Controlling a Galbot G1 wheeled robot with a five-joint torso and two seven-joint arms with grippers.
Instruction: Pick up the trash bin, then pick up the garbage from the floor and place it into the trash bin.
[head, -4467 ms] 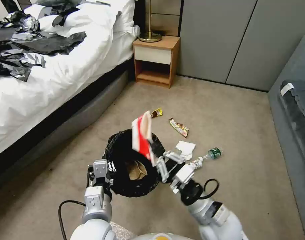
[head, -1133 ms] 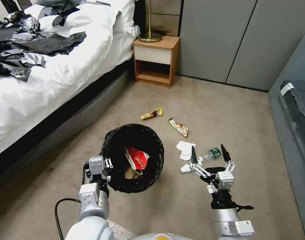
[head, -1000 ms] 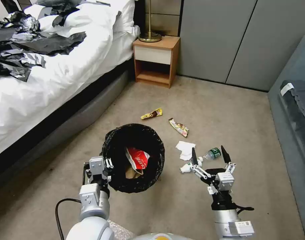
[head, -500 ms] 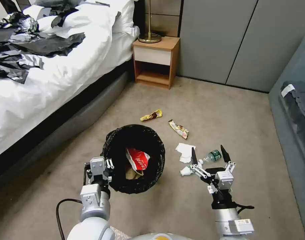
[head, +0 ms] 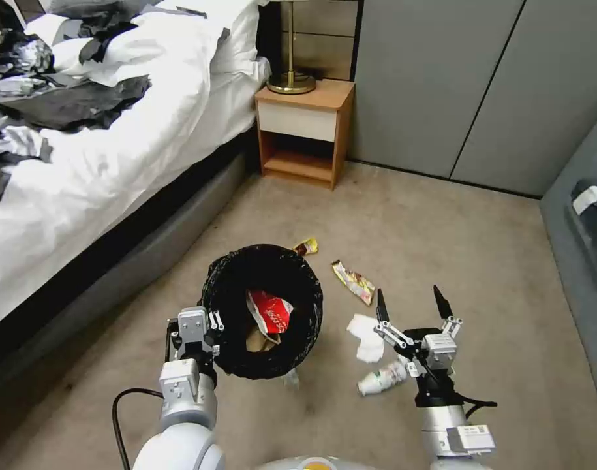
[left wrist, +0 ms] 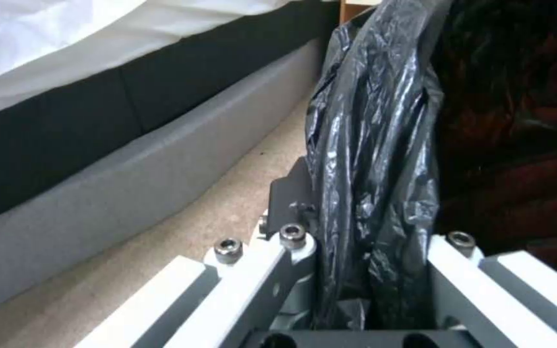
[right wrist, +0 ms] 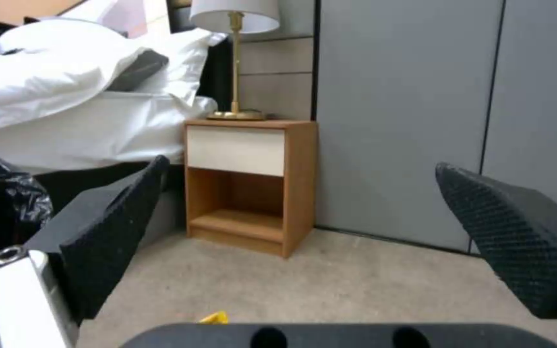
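Three views, listed in turn.

Head view: bin held above the carpet by the left gripper, jaws clamped on its near-left rim. Inside it lie a red wrapper and a tan bag. Right gripper hovers right of the bin, jaws wide apart and holding nothing. Tissue lies just left of the jaws; bottle lies on its side below them, nearer the robot. One wrapper is beyond the tissue, a yellow wrapper at the bin's far edge. Bed at left, nightstand beyond.

Left wrist view: black liner of the bin's rim sits pinched between the jaws.

Right wrist view: jaws stand apart, framing the nightstand and lamp; the yellow wrapper's tip shows low between them.
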